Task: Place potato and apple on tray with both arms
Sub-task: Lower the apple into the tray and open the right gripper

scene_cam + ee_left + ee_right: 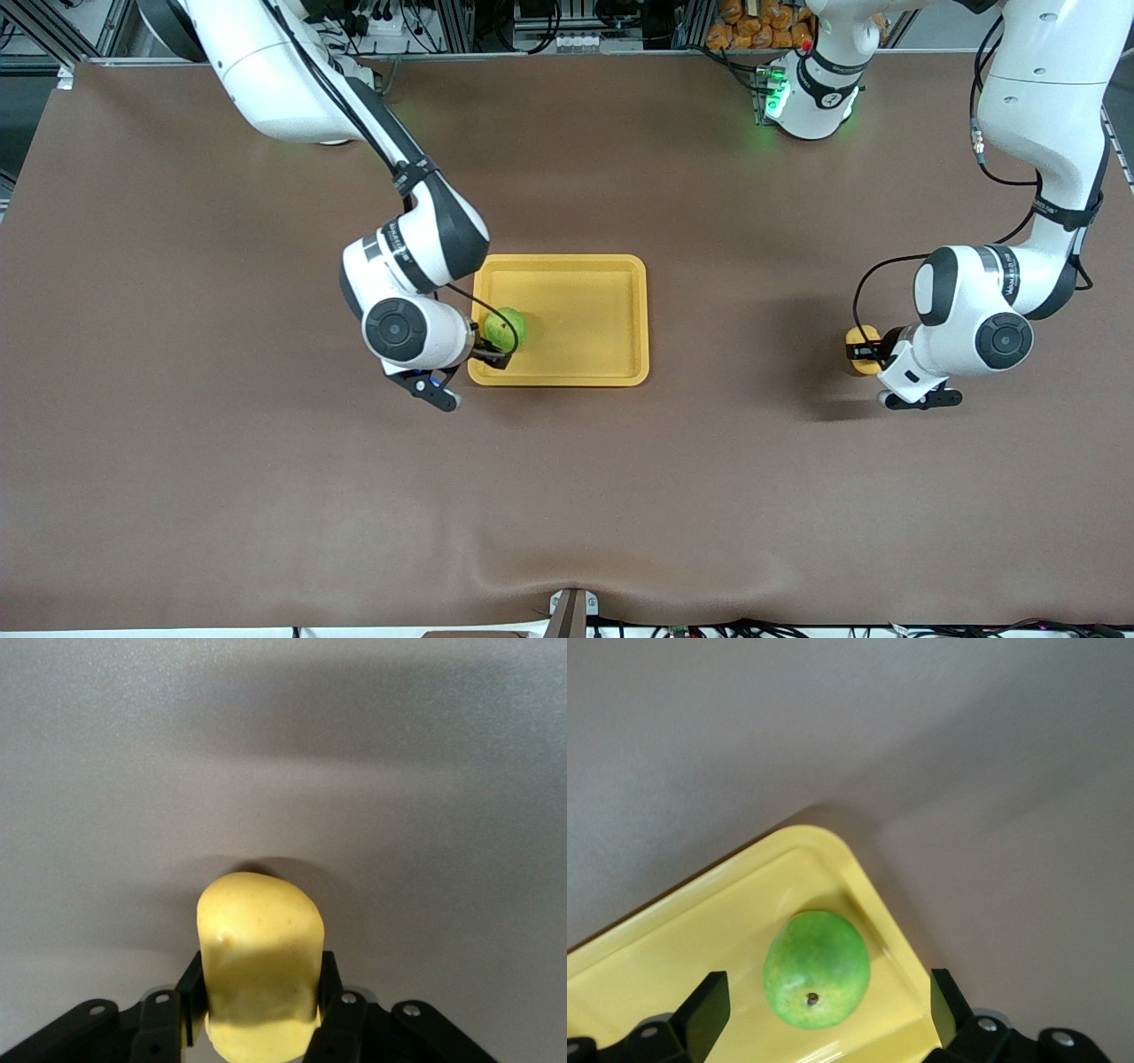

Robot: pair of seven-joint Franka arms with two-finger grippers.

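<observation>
The green apple [505,328] lies in the yellow tray [585,292], by the corner nearer the front camera at the right arm's end. My right gripper [494,347] is open over it. In the right wrist view the fingers [704,1005] stand wide on either side of the apple [817,967], clear of it, above the tray's rim [859,877]. My left gripper [866,347] is shut on the yellow potato [859,338], low over the bare table toward the left arm's end. In the left wrist view the potato [261,939] sticks out between the pads [330,979].
The brown table cloth [567,496] spreads around the tray, which sits mid-table. The left arm's base [811,89] glows green at the table's top edge, with a heap of orange items [762,22] beside it.
</observation>
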